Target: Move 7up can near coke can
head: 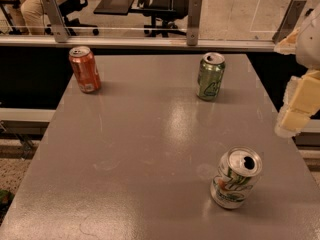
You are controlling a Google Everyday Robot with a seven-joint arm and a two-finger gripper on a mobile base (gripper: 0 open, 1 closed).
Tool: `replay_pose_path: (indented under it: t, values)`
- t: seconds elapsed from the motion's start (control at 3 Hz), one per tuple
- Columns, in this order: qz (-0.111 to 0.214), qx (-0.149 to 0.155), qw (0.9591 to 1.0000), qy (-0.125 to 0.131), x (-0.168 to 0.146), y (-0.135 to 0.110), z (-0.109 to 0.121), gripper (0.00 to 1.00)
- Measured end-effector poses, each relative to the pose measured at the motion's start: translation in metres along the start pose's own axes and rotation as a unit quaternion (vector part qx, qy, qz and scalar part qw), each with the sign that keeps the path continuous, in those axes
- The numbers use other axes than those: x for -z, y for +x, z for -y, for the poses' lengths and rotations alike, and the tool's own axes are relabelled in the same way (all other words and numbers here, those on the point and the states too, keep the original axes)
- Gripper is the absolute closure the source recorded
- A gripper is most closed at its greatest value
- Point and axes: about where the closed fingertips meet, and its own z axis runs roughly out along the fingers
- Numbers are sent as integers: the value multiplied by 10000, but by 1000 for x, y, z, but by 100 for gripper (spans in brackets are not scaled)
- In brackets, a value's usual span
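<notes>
The 7up can (235,180), silver-white with green lettering and an orange-red spot, stands on the grey table (145,149) near the front right, its top opened. The coke can (84,69), orange-red with a silver top and a small white label patch, stands at the far left of the table. My gripper (296,111) shows as pale yellow-white blocks at the right edge of the view, above and to the right of the 7up can, apart from it and holding nothing that I can see.
A green can (210,76) with dark script stands at the far right of the table. A glass railing with metal posts (194,14) runs behind the table's far edge. Office chairs and a dark table stand beyond it.
</notes>
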Motion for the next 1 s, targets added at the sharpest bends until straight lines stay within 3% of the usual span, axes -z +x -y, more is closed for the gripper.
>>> replay_pose_path:
  t: [0.67,1.0]
  values:
    - [232,161,9996,-5,-7,-16,-7,0]
    - [607,332,9973,-234,-16,-21,-16,0]
